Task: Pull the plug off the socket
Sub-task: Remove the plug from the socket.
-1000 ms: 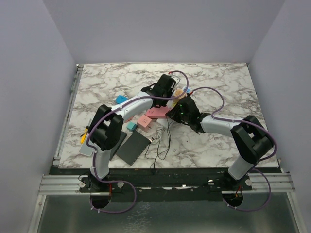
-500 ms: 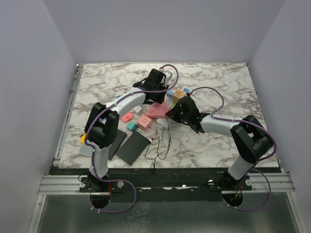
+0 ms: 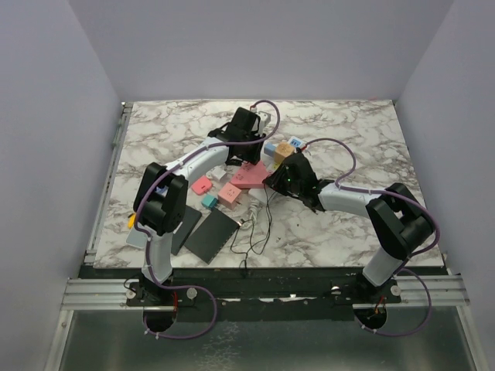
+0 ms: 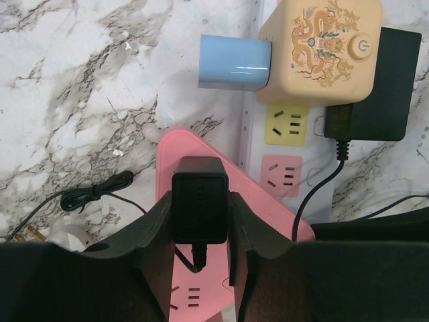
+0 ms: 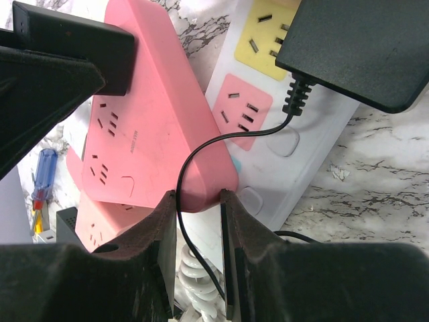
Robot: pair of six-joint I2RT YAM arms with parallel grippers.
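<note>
Left hand (image 4: 201,216), plug (image 4: 200,204) shifted left, socket (image 5: 322,134) diagonal

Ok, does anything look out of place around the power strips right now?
Yes: the pink power strip lies slanted across the white power strip, one end riding on top of it instead of lying flat beside it.

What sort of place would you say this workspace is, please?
Most likely a robotics lab test cell: a marble-patterned tabletop boxed in by plain pale-lilac walls, an aluminium mounting rail at its near edge, and practice props like a long white power strip and a pink triangular socket block.
</note>
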